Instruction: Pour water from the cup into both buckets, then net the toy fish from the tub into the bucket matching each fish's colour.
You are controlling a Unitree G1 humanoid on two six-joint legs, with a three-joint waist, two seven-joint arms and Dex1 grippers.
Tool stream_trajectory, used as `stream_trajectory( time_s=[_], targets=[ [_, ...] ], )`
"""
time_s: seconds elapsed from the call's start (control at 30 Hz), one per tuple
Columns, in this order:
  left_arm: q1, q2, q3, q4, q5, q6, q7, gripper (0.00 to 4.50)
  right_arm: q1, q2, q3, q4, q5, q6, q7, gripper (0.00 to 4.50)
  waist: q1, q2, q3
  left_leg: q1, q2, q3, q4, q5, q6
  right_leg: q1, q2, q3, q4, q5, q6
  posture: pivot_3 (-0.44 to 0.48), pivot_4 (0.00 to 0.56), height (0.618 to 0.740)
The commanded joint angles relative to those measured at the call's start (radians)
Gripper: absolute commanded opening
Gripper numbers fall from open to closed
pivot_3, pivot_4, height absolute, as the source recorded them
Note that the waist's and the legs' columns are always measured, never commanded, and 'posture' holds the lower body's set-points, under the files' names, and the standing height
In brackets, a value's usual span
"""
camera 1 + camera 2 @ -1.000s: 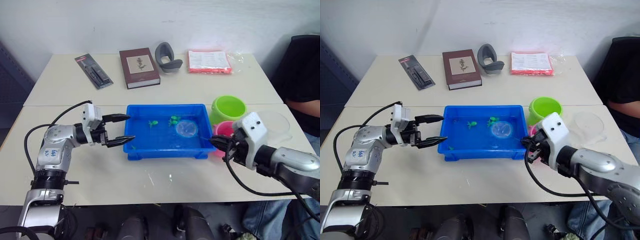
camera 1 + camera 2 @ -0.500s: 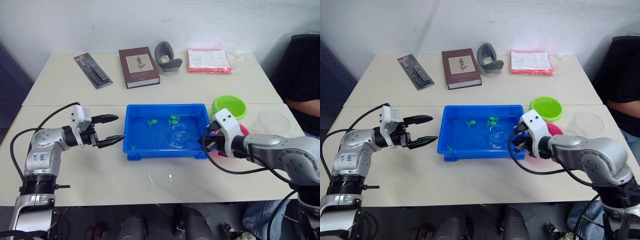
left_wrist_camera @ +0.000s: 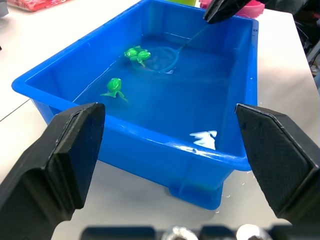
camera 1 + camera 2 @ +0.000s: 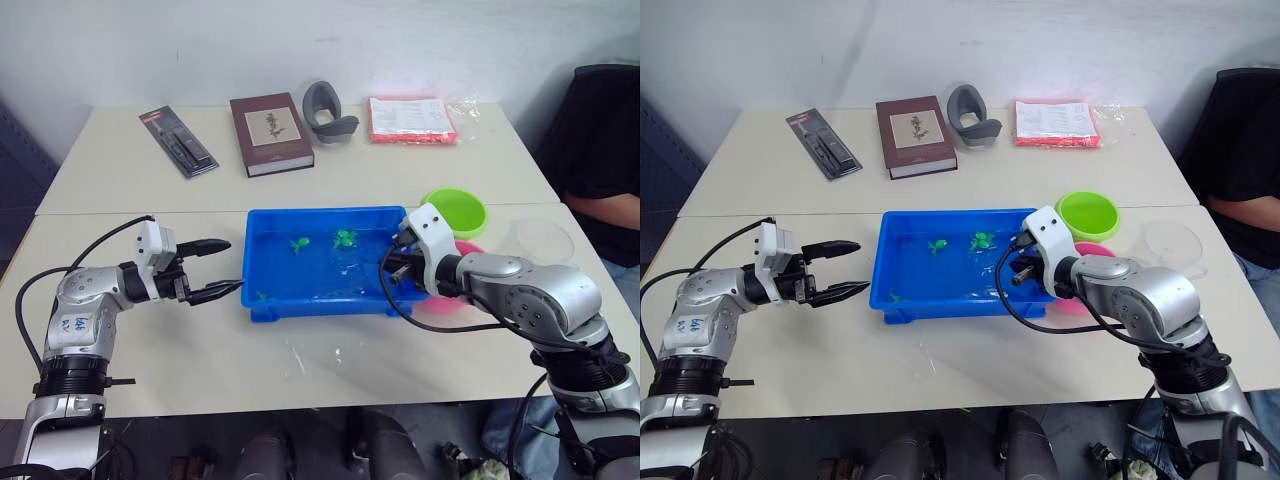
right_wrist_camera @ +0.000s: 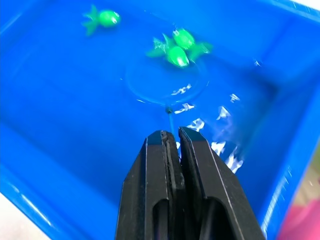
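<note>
Left gripper: the left gripper [image 4: 215,268] sits at the left middle of the left eye view, its two black fingers spread wide and holding nothing, tips just short of the tub's left wall; the forearm lies roughly level over the table, pointing toward the frame's centre.
Right gripper: the right gripper [image 5: 170,141] has its two black fingers pressed together on the thin light-blue stick of the net, at the right end of the tub in the left eye view; the forearm comes in from the right edge, wrist bent toward the water.
Net: the small round light-blue hoop net [image 5: 165,82] lies just beyond the right fingertips, its hoop low in the water.
Fish: two tiny green plastic fish [image 5: 178,47] touch each other at the hoop's far edge; a third green one [image 5: 103,18] floats apart, in the upper left of the right wrist view.
Tub: the shallow bright blue rectangular plastic tub [image 4: 320,302] holds water at the centre of the left eye view.
Buckets: the small round pink plastic bucket [image 4: 446,300] shows behind the right arm; the lime green one [image 4: 455,210] stands just above it in the frame, both right of the tub.
Cup: the clear plastic cup [image 4: 540,241] stands at the right of the frame, near the buckets.
Far table: a brown hardcover book [image 4: 270,133], a black blister pack [image 4: 180,154], a grey curved plastic piece [image 4: 326,109] and a red plastic-wrapped packet [image 4: 412,118] line the upper part of the frame.
Person: a person's dark sleeve [image 4: 596,140] is at the right edge.
</note>
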Motion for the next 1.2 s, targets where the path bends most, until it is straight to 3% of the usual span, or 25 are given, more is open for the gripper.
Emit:
stream_trajectory(
  time_s=[0.03,0.33,0.67,0.9,1.2],
  targets=[
    [-0.005,0.019,0.028,0.014,-0.003,-0.025,-0.012,4.46,0.01,0.003,-0.018,-0.045,-0.035,-0.022,0.039,0.0,0.0,0.0,0.0,0.0,0.0,0.0,0.0,0.0,0.0,0.0,0.0,0.0,0.0,0.0,0.0,0.0,0.15,0.74],
    [-0.015,0.023,0.031,0.072,0.003,-0.058,-0.033,4.46,0.046,-0.021,-0.039,-0.126,-0.038,0.009,0.096,0.0,-0.001,0.0,0.0,-0.003,0.0,-0.002,0.001,0.0,0.0,-0.001,0.0,-0.001,0.0,0.0,0.0,0.0,0.15,0.74],
    [-0.049,0.029,0.038,0.07,-0.017,-0.036,-0.046,4.46,0.162,-0.1,-0.151,-0.304,0.022,0.025,0.173,0.0,0.002,0.0,0.0,-0.004,-0.001,-0.004,0.002,0.0,0.0,-0.001,0.0,-0.003,0.0,0.0,0.0,0.0,0.15,0.74],
    [-0.109,0.02,0.021,0.003,-0.04,0.055,-0.042,4.46,0.363,-0.088,-0.373,-0.452,0.052,-0.15,0.252,0.0,0.005,0.0,0.0,-0.004,-0.001,-0.005,0.002,0.0,0.0,-0.001,0.001,-0.003,-0.001,0.0,0.0,0.0,0.15,0.74],
    [-0.196,-0.035,-0.077,-0.121,-0.045,0.181,-0.073,4.46,0.733,-0.031,-0.73,-0.608,0.055,-0.347,0.281,0.0,0.026,0.0,0.0,-0.003,-0.002,-0.004,0.003,0.0,0.0,0.001,0.004,-0.002,-0.001,0.001,0.002,0.0,0.15,0.74]
  ],
)
